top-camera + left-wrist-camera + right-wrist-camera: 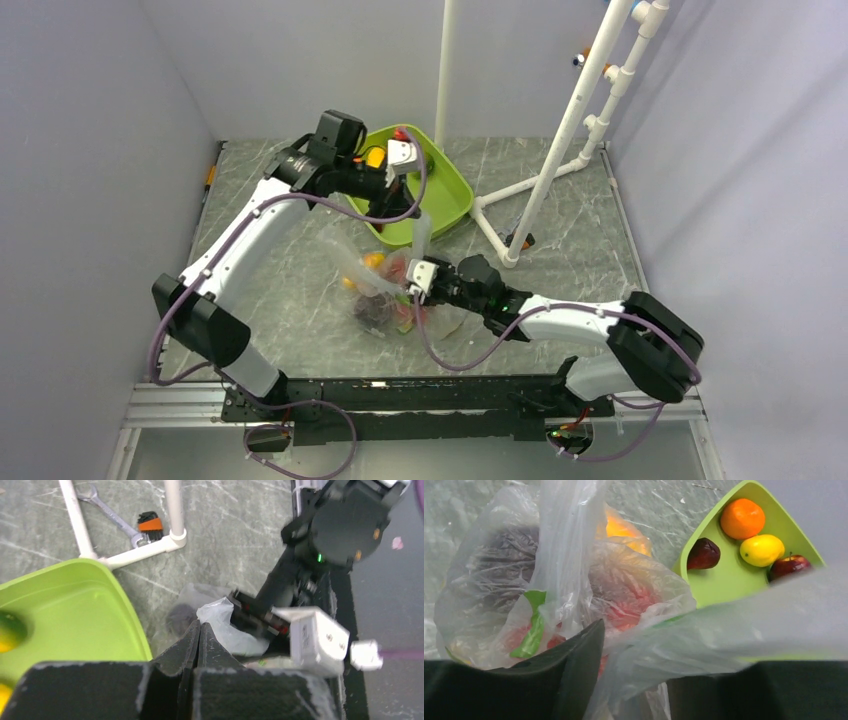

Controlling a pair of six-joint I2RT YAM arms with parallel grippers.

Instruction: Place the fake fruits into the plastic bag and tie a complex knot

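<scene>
Jaws shut on the left, part open on the right.
Your left arm (pixel 250 225) has its jaws pressed together over the edge of the green tray (pixel 452 198), seemingly pinching a strip of the plastic bag (pixel 380 300) that rises taut; your right arm (pixel 570 320) holds its jaws partly apart beside the bag on the table (pixel 570 230), film draped across the gap, not visibly clamped. Most fake fruits (pixel 624 600) lie inside; an orange (pixel 742 518), a yellow fruit (pixel 762 550), a maroon fruit (pixel 704 553) and a red fruit (pixel 789 566) sit in the tray. Expect thin, slippery, tearable film and a light, shifting load: take the gathered neck, never a single layer, close above the fruits.
</scene>
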